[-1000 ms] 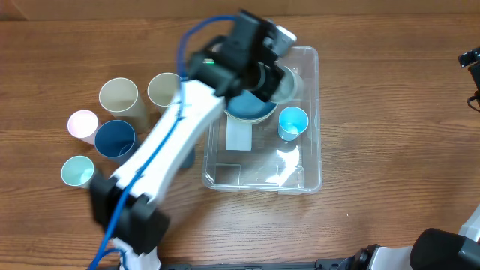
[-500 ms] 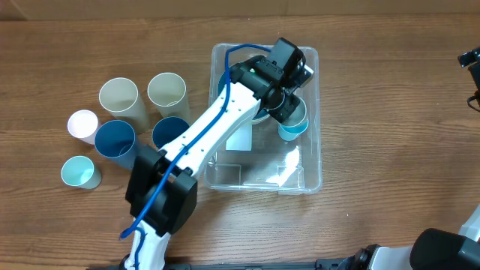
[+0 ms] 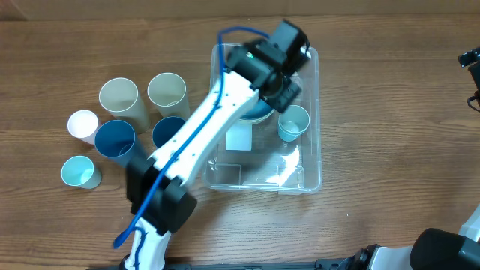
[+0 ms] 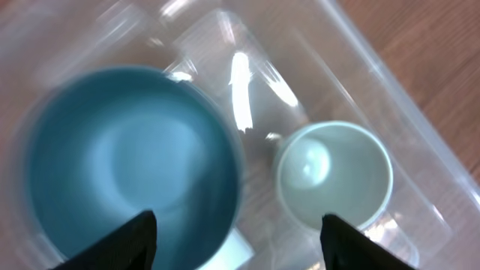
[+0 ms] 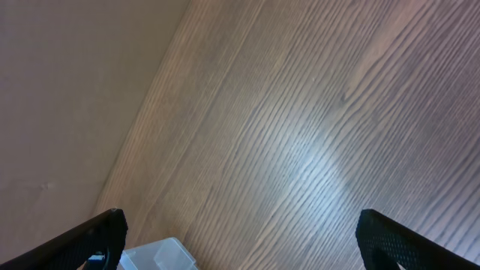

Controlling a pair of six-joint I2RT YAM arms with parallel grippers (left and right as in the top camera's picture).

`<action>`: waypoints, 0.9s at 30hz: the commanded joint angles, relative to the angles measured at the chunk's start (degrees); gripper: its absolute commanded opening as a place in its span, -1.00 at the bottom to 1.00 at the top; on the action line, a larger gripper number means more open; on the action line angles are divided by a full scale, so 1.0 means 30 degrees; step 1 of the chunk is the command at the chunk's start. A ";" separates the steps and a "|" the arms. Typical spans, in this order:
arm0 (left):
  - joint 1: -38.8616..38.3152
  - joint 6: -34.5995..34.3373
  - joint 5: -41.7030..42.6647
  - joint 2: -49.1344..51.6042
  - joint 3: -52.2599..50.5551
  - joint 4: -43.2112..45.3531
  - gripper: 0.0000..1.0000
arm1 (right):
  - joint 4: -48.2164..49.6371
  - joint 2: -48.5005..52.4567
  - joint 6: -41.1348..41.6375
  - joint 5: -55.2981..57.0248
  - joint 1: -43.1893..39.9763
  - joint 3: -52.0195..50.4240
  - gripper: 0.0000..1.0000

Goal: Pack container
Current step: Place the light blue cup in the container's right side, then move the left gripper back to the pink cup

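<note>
The clear container (image 3: pixel 304 169) lies on the wooden table right of centre. Inside it stand a blue bowl (image 4: pixel 127 157) and, to its right, a pale cup (image 4: pixel 334 172), upright and empty. My left gripper (image 4: pixel 244 244) hangs open just above them, one finger over the bowl and the other over the cup's near side, with nothing between the fingers. From overhead, the left arm (image 3: pixel 225 112) crosses the container and hides most of the bowl (image 3: pixel 255 114). My right gripper (image 5: pixel 259 244) is open over bare wood, holding nothing.
Several cups stand left of the container: two cream (image 3: pixel 118 96) (image 3: pixel 166 90), two dark blue (image 3: pixel 115 139) (image 3: pixel 169 131), one white (image 3: pixel 82 124), one light teal (image 3: pixel 79 172). A clear plastic corner (image 5: pixel 157 255) shows at the bottom of the right wrist view.
The left gripper moved down over the cup in the container and opened. The cup there now looks paler than the bright blue one before. Right arm unmoved.
</note>
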 commanded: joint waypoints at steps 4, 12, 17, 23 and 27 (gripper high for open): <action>0.4590 -0.6776 -0.8116 -0.4452 0.3504 -0.7060 0.77 | 0.0044 -0.0240 0.0087 0.0036 -0.0029 0.0007 1.00; 1.6546 -0.8670 -0.1814 -0.4524 0.1858 -0.9522 0.87 | 0.0044 -0.0240 0.0087 0.0029 -0.0029 0.0007 1.00; 2.1274 -0.7701 -0.0772 -0.4386 -0.1537 -0.7351 0.88 | 0.0044 -0.0240 0.0087 0.0036 -0.0029 0.0007 1.00; 2.2943 -0.5209 0.1202 -0.4379 -0.8575 -0.2076 0.69 | 0.0036 -0.0240 0.0087 0.0036 -0.0029 0.0007 1.00; 2.2811 -0.4794 0.1464 -0.4379 -1.2189 0.1566 0.67 | 0.0044 -0.0240 0.0087 0.0036 -0.0029 0.0007 1.00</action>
